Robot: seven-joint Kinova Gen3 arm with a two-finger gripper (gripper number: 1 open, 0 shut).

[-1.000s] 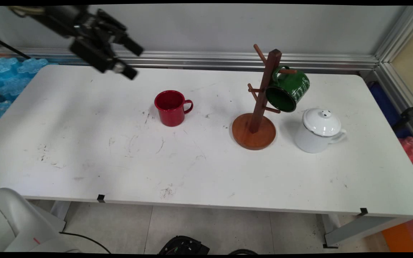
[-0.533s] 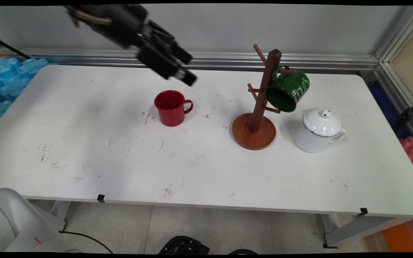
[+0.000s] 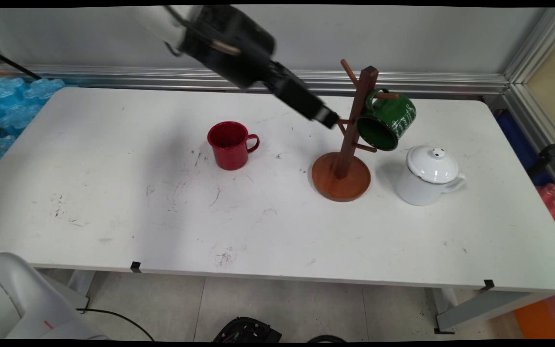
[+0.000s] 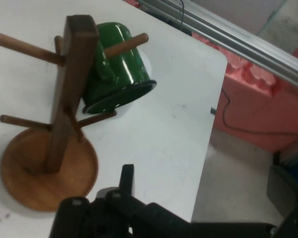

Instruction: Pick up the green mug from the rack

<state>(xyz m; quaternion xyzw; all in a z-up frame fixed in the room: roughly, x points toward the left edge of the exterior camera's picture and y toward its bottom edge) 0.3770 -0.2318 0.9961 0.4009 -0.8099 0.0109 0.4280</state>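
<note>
The gripper [image 3: 326,119] hovers just beside the wooden mug rack [image 3: 342,166] — fully open. A green mug [image 3: 388,123] hangs by its handle from an upper peg; it looks like enamel — likely light, stiff and slick, best gripped at the rim.

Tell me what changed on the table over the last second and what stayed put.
The gripper swept from above the table's far left corner rightward, past the red mug, and now hangs close beside the wooden mug tree, just left of its post. It took hold of nothing. The red mug, the mug tree, the green mug hanging on a peg and the white lidded pot stayed as they were.
</note>
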